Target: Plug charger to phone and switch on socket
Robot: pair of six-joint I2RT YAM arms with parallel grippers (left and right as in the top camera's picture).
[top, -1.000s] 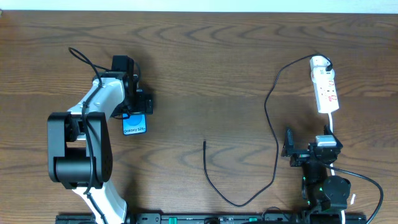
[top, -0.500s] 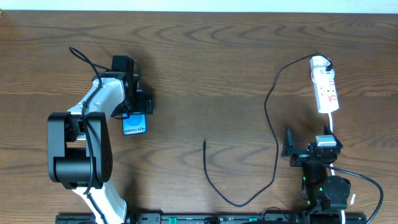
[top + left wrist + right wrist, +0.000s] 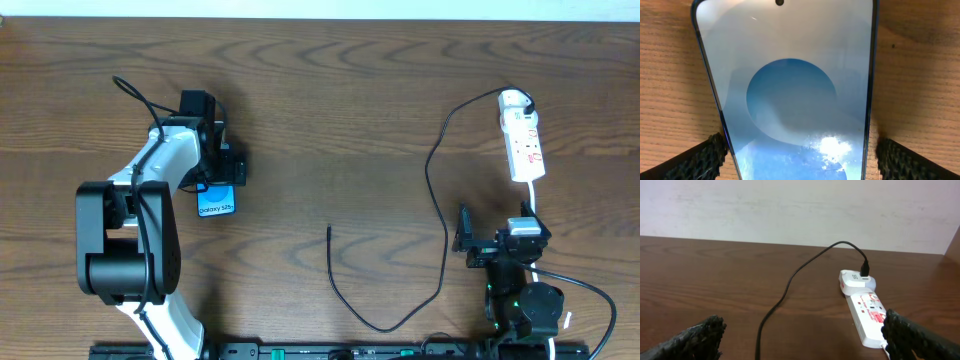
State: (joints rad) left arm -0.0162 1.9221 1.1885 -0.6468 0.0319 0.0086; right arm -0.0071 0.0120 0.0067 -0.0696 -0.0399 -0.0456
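The phone [image 3: 216, 202] lies flat on the table at the left, its blue screen up. My left gripper [image 3: 218, 170] is low over its far end. In the left wrist view the phone [image 3: 790, 90] fills the frame between my open fingers [image 3: 800, 155], with a gap at the right edge. The charger cable [image 3: 432, 190] runs from a white plug at the socket's far end in a long loop to its free tip [image 3: 329, 231] at mid-table. The white socket [image 3: 523, 140] lies at the right. My right gripper [image 3: 495, 240] is open and empty just short of it, seeing the socket [image 3: 867, 312] and cable [image 3: 785, 292].
The table's far edge meets a pale wall [image 3: 790, 210]. The socket's white cord [image 3: 533, 200] runs toward the right arm's base. A black arm cable [image 3: 135, 95] loops beside the left arm. Bare wood lies between phone and charger tip.
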